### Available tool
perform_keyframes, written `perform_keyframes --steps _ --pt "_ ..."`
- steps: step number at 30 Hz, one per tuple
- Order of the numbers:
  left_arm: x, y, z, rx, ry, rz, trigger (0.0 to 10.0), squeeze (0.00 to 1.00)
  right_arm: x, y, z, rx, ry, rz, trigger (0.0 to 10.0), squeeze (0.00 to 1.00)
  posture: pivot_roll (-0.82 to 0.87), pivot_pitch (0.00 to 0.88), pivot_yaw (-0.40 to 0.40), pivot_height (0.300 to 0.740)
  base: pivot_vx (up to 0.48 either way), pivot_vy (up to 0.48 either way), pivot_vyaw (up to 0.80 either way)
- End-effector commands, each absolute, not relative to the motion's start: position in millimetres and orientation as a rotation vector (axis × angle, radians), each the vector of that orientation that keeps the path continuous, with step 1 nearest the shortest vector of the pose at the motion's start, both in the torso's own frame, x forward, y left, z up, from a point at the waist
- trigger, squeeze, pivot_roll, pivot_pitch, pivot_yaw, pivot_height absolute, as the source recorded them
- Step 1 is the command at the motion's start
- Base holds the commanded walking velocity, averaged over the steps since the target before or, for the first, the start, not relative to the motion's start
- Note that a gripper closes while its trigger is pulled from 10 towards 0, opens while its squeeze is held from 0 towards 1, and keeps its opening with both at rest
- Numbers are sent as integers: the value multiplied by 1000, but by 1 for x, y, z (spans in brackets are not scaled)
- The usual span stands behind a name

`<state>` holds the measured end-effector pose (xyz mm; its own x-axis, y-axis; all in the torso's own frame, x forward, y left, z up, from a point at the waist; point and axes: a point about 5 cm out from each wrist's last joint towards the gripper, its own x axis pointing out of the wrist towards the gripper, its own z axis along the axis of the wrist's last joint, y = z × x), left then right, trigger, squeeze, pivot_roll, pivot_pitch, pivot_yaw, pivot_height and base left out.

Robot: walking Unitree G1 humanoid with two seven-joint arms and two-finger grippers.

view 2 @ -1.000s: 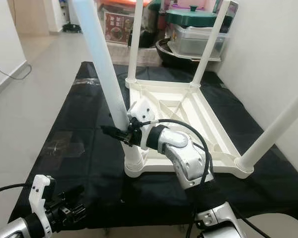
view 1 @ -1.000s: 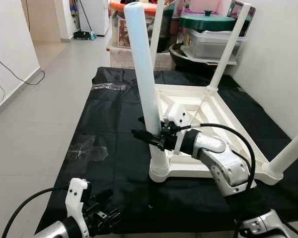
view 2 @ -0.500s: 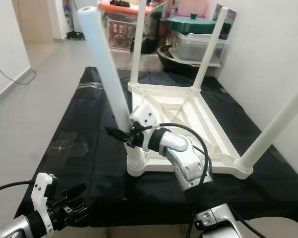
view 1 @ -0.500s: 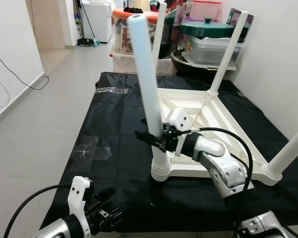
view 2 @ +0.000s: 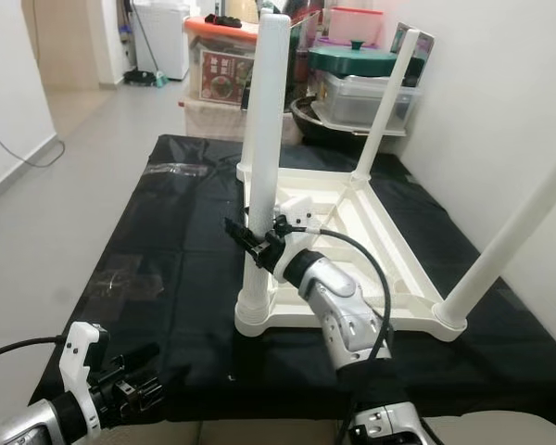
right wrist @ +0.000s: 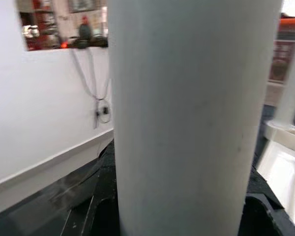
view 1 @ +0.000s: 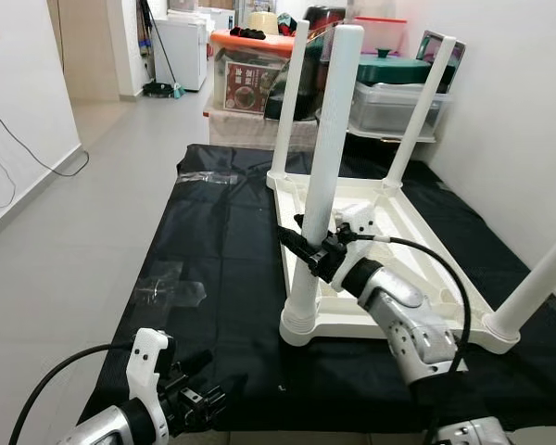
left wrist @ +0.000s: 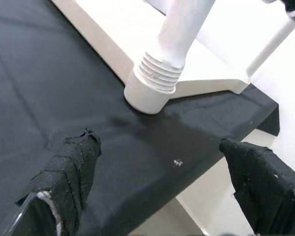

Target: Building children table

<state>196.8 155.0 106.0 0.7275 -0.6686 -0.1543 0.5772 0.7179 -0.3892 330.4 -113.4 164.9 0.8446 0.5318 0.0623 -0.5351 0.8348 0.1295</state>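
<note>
A black cloth [view 1: 213, 269] is covering a table top in front of us, with stacked storage boxes [view 1: 389, 88] and a white wall behind it at twelve o'clock. On the cloth an upturned white children's table [view 1: 389, 269] is lying on its top, its legs pointing upward. We are reaching our right arm [view 1: 403, 315] forward from five o'clock toward the centre, elbow bent and forearm angled toward eleven o'clock, and our right gripper [view 1: 306, 248] is clasping the nearest table leg [view 1: 326, 148] partway up its shaft, one black finger on each side. In the right wrist view that leg [right wrist: 191, 113] is looming broad and pale directly between the fingers. The leg is standing almost upright, its ribbed base seated in the corner socket [view 1: 298, 324] at the table's near left corner. Our left arm is hanging low at seven o'clock, with the left gripper [view 1: 196, 400] hovering just above the cloth's near edge, fingers [left wrist: 66, 177] spread wide apart and grasping nothing. The left wrist view is looking across the cloth at the ribbed socket [left wrist: 155, 81].
</note>
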Motion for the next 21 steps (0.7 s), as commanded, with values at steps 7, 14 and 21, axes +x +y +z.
perform_keyframes --steps 7,14,21 --pt "199 159 102 -307 304 -661 10000 0 316 -146 127 98 150 122 0 0 98 0 -85 740 0 0 0" --pt "202 162 103 -291 301 -648 10000 0 301 -167 132 36 110 -172 0 0 96 0 -82 740 0 0 0" --pt "205 164 102 -276 295 -622 10000 0 296 -193 126 37 142 -438 0 0 100 0 -83 740 0 0 0"
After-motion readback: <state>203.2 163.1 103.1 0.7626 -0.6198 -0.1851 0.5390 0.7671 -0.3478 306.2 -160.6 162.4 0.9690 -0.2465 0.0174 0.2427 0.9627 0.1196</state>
